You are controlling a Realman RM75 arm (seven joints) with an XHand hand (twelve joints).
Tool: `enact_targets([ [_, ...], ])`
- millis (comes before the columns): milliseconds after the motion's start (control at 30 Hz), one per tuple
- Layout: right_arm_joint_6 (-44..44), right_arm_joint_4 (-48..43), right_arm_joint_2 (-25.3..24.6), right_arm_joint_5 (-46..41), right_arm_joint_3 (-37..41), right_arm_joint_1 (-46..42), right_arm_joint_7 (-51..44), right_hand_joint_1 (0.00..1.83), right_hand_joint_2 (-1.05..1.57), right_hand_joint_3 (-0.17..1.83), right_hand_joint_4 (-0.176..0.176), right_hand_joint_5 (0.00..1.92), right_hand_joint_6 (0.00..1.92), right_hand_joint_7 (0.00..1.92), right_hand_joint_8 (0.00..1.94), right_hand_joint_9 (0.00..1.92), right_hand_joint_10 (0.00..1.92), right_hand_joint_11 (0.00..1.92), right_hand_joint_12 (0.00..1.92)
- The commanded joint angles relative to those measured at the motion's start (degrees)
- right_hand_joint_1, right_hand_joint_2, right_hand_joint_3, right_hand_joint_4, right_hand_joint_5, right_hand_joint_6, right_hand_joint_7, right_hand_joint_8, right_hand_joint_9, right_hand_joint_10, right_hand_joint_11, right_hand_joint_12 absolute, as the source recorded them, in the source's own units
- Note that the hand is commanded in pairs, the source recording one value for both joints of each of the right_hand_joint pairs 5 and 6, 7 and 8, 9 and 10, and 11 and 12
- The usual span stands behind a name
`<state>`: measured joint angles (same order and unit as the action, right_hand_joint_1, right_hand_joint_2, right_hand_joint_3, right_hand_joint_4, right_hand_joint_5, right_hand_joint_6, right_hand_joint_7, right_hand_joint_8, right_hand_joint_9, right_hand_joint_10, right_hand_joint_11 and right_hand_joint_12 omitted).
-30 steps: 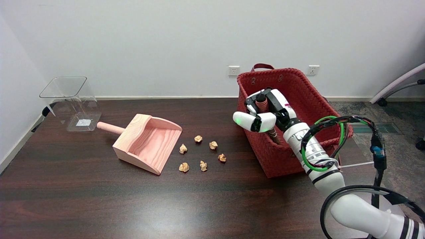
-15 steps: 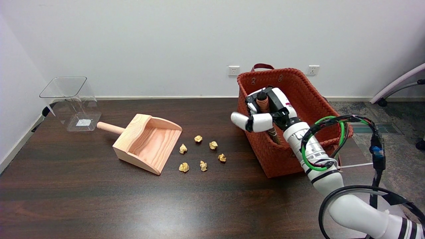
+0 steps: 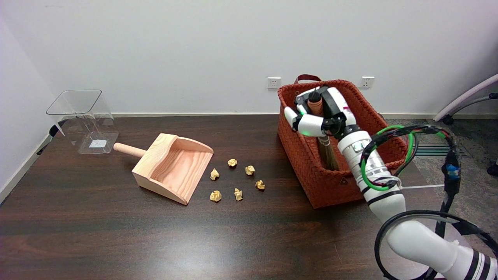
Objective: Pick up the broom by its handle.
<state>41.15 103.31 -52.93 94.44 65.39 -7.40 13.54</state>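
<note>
Right hand [image 3: 321, 112] gripped broom [image 3: 325, 146] by its handle, bristles (partly hidden) inside red woven basket [image 3: 307, 171].

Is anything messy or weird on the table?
Yes: six crumpled paper bits lie scattered on the table beside the wooden dustpan, like litter. Nothing looks broken. The right hand holds the broom over the red basket.

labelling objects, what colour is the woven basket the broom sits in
Red, or reddish-orange: the woven basket shows best in the head view.
</note>
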Motion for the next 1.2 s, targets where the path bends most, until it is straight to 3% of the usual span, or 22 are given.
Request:
enact_targets([
  [33,-1.0,4.0,0.8,-0.2,6.3,4.3,-7.5,1.33,1.08,0.74,0.0,1.92,1.92,1.92,1.92,1.92,1.92,1.92,1.92],
  [467,-2.3,3.9,3.0,-5.6,-2.3,19.3,-8.8,1.34,1.08,0.76,0.0,1.92,1.92,1.92,1.92,1.92,1.92,1.92,1.92],
  [667,-3.9,4.1,1.9,-5.6,-5.7,25.6,-14.0,1.34,1.08,0.77,0.0,1.92,1.92,1.92,1.92,1.92,1.92,1.92,1.92],
  [700,-3.4,5.4,1.6,-3.3,-5.0,26.6,-14.8,1.34,1.08,0.77,0.0,1.92,1.92,1.92,1.92,1.92,1.92,1.92,1.92],
  [733,-1.4,9.6,1.7,4.5,-0.7,27.8,-15.1,1.34,1.08,0.77,0.0,1.92,1.92,1.92,1.92,1.92,1.92,1.92,1.92],
  [767,-4.5,4.1,0.4,-6.7,-7.3,27.4,-16.0,1.34,1.08,0.77,0.0,1.92,1.92,1.92,1.92,1.92,1.92,1.92,1.92],
  [1200,-7.0,3.9,-5.6,-8.9,-14.3,31.8,-19.4,1.34,1.1,0.76,0.0,1.92,1.92,1.92,1.92,1.92,1.92,1.92,1.92],
])
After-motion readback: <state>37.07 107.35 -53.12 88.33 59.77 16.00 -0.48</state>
